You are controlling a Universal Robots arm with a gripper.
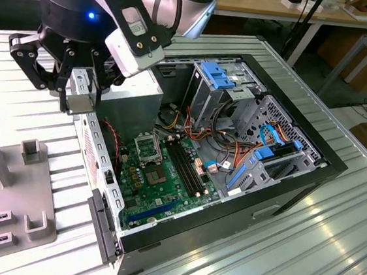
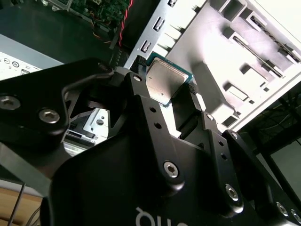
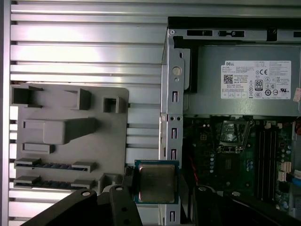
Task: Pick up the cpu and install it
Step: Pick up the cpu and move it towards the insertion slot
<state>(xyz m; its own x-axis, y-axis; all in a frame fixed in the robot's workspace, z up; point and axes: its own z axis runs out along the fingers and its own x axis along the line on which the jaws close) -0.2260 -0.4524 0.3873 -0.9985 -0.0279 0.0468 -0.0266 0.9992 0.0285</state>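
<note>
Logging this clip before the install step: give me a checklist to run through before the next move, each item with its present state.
1. cpu clamped between the fingers of the end effector: ok.
2. Grip on opposite edges, metal top uncovered: ok.
3. End effector over the socket: not ok; it hangs above the case wall, and the socket lies further to the exterior view's right.
4. Socket free of another chip: ok.
5. Red cable off the socket: ok, it runs beside it.
6. cpu orientation matching the socket: cannot tell.
</note>
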